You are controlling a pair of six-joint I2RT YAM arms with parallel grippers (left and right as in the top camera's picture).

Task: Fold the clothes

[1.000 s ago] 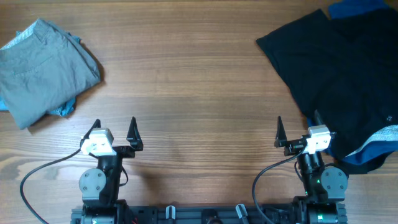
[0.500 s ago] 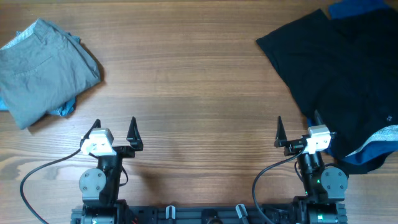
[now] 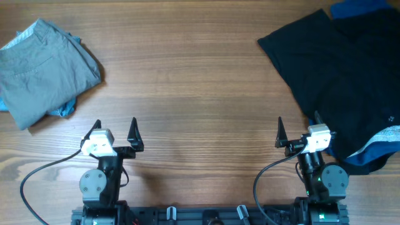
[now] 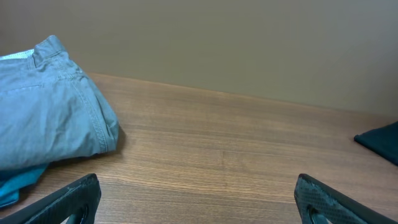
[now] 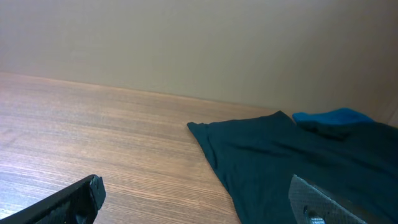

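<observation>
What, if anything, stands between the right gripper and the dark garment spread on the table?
Nothing visible. The right gripper sits open, and the dark garment begins right beside it, with the gripper's right finger overlapping the garment in the overhead and right wrist views.

Folded trousers (image 3: 44, 69) far left on table (image 3: 187, 75), spread garment (image 3: 340, 72) far right.

Overhead down, wrists low, sharing dark garment (image 5: 292, 155)
</observation>
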